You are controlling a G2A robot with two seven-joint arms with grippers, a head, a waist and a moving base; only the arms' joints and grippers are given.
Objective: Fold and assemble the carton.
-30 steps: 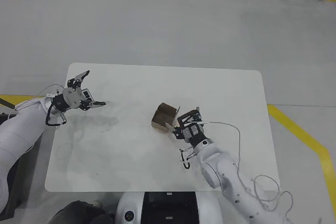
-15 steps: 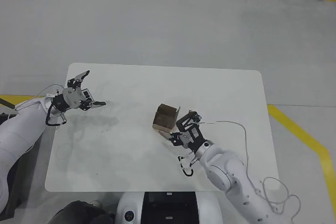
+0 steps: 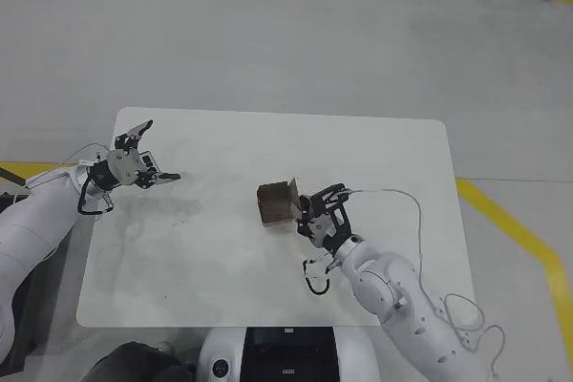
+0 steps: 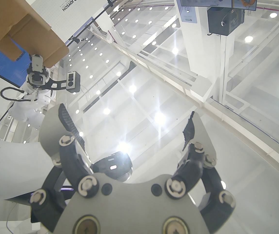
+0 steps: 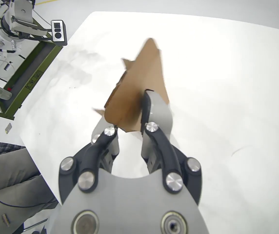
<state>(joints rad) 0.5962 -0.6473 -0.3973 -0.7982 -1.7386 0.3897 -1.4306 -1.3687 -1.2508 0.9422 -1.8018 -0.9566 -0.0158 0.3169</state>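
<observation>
Brown carton [image 3: 278, 201] is around the middle of the white desk [image 3: 382, 153], partly folded and open, with one panel standing up on the side facing the right arm [image 3: 392, 286]. Right jaws closing on that panel's edge, one finger [image 5: 157, 108] on each side of the cardboard. From the right wrist the carton [image 5: 139, 86] sticks out away from the jaws over the desk [image 5: 227, 74], small flaps loose at its sides. Cannot tell if the carton's underside touches the desk or hangs just above it.

Left arm [image 3: 29, 224] is at the desk's left edge, well apart from the carton. Left jaws released, spread wide, grasping nothing. Their ribbed fingers [image 4: 67, 120] point roughly level, out over the desk. From the left wrist the carton [image 4: 20, 18] shows farther off, with the right arm [image 4: 35, 79] just beside it.

Thin white cable [image 3: 392, 196] trails from the right arm across the desk toward its right side. Dark smudges [image 3: 172, 205] mark the desk between the left arm and the carton. Yellow line [image 3: 516, 229] runs on the grey floor past the desk's right side. Green rack [image 5: 29, 74] stands just beside the desk's left edge.
</observation>
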